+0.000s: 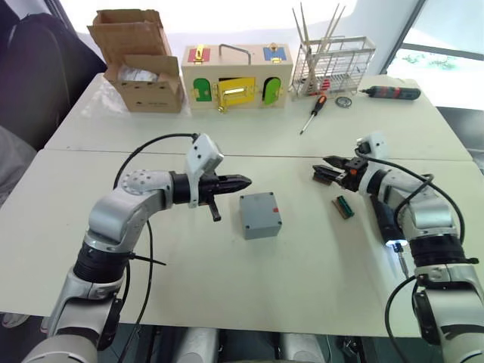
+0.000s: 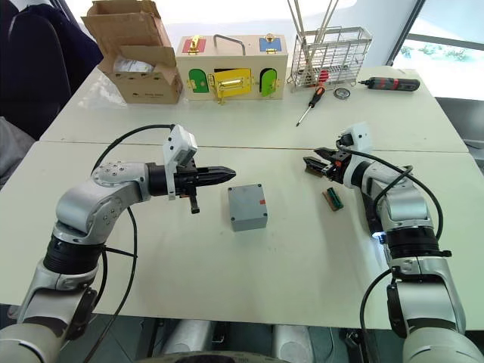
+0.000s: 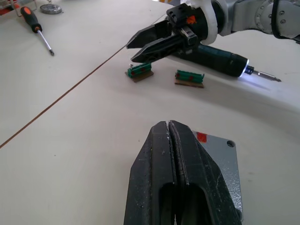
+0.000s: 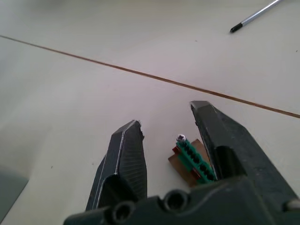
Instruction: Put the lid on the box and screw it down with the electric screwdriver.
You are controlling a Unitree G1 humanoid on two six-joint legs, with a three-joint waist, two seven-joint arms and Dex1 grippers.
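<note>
Grey plastic is what you should look at first: the box (image 1: 260, 215) sits near the middle of the near table (image 1: 227, 295), and its top looks flat and closed, with a screw hole visible at one corner in the left wrist view and a small red mark at one edge, so you can judge that the lid (image 3: 220, 159) is already seated on it, though whether any screws are in cannot be told. What appears left for you is the driving. The electric screwdriver (image 3: 218, 57), a thick black cylinder with a glowing tip and a thin metal bit, lies on the table toward its right edge, beneath the right forearm and ungripped. Your left gripper (image 1: 240, 182) hovers just beside the box on its left, its black fingers pressed together on nothing. Your right gripper (image 4: 171, 154) has its fingers spread apart, empty, poised over a small green terminal block (image 4: 194, 161) on a brown backing; a second like piece (image 1: 345, 206) lies nearby. Along the far table's back edge stand a cardboard box (image 1: 140, 64), a wooden box (image 1: 236, 76) with coloured doors, and a wire rack (image 1: 333, 68), with a red-and-black manual screwdriver (image 1: 313, 113) and a thicker black tool (image 1: 389, 93) nearby.
</note>
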